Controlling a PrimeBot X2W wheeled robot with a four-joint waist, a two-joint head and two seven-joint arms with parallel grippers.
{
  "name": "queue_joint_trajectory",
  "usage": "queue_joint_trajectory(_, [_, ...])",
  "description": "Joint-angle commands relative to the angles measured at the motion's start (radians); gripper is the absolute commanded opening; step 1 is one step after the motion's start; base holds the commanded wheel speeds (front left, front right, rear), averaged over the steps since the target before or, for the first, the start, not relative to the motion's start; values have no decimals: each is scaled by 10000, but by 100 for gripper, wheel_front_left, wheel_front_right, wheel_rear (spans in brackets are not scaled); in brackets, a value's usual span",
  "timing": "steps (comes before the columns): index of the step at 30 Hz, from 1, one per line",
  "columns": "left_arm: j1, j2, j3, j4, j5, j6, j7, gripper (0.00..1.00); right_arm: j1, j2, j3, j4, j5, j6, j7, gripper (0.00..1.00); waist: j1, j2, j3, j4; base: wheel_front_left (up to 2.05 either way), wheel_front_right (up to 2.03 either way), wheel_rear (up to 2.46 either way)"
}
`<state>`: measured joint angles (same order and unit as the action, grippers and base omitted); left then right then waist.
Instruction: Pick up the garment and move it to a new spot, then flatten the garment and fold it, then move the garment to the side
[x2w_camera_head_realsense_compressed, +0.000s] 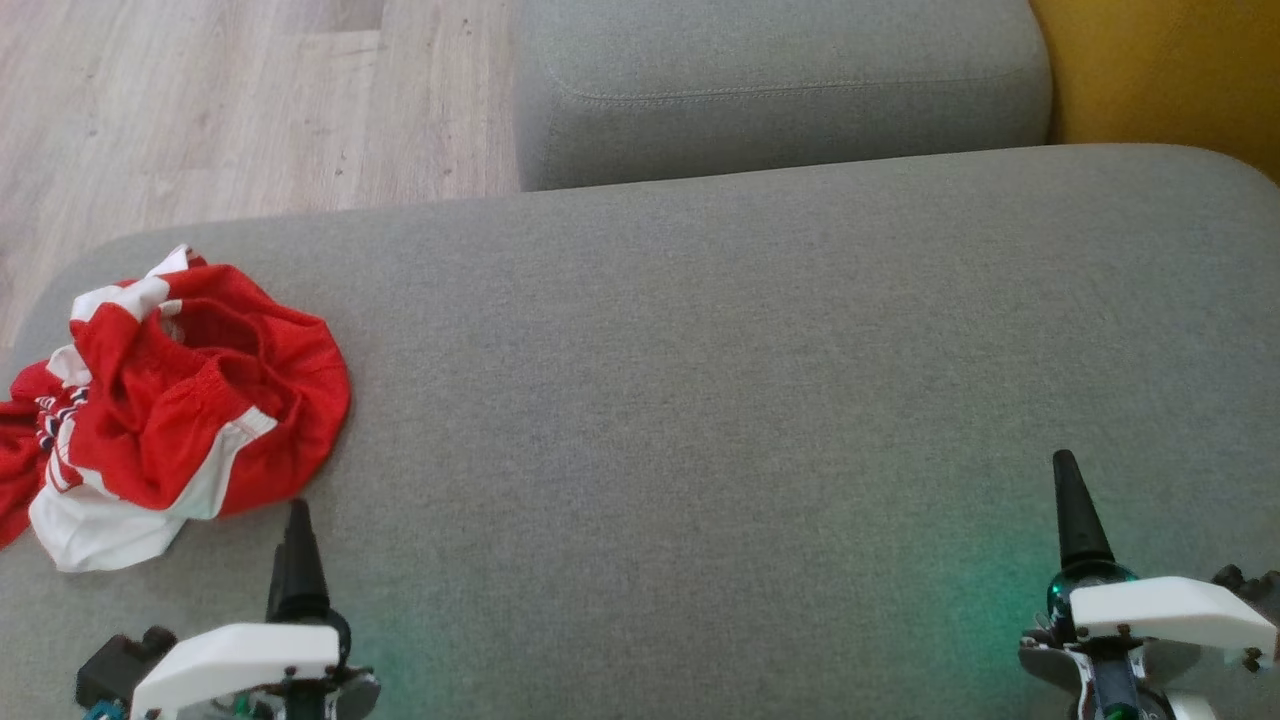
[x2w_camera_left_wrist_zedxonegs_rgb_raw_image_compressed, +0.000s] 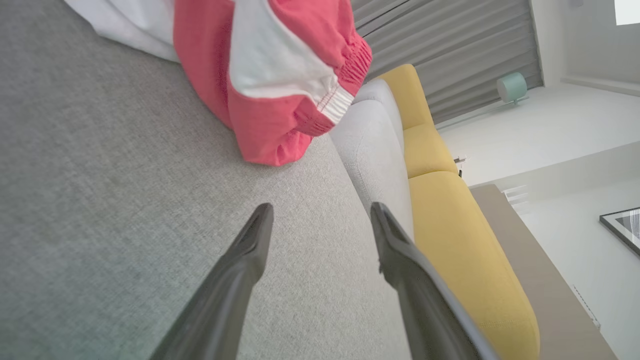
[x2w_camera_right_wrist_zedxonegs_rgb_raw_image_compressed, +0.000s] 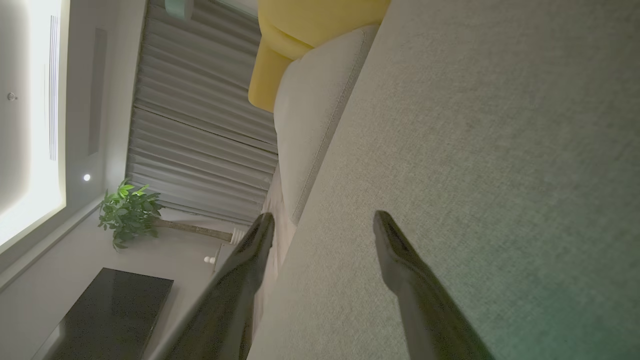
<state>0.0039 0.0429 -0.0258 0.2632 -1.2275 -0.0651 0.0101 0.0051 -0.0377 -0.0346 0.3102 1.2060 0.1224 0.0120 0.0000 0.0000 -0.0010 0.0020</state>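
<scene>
– Left end effector (x2w_camera_left_wrist_zedxonegs_rgb_raw_image_compressed: 321, 212) sat closest, didn't it? How were its fingers?
– Spread apart with nothing between them, low over the grey sofa cushion (x2w_camera_head_realsense_compressed: 700, 400) at its near-left corner. Right end effector (x2w_camera_right_wrist_zedxonegs_rgb_raw_image_compressed: 324, 217) was likewise apart and empty, over the cushion's near-right corner.
– And the garment (x2w_camera_head_realsense_compressed: 180, 390)?
– Red-and-white shorts, crumpled in a heap at the cushion's left end. They lay just beyond the left fingertips without touching them. Part of the heap looked draped over the cushion's left edge, with wooden floor (x2w_camera_head_realsense_compressed: 200, 100) beyond.
– So the pick-up hadn't begun. What worried you?
– Three things, I judged. A pinch on one loose outer fold could have lifted a single layer, leaving the rest to trail and drag. A nudge toward the cushion's left edge could have tipped the heap onto the floor. And too deep a plunge could have caught the cushion's own soft cover.
– The right arm?
– Too far along the cushion to help, so a one-sided lift would have left the shorts bunched.
</scene>
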Motion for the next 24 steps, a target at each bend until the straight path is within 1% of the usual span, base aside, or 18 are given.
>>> queue_joint_trajectory(1, [-447, 50, 43, -384, 233, 46, -95, 100, -529, -66, 117, -396, -230, 24, -131, 100, 0, 0, -3, 3, 0, 0, 0])
queue_joint_trajectory(24, [-421, 56, -600, -906, 3393, 446, -799, 100, -505, -82, 802, -655, -3348, 39, -830, 100, 0, 0, -216, 74, 0, 0, 0])
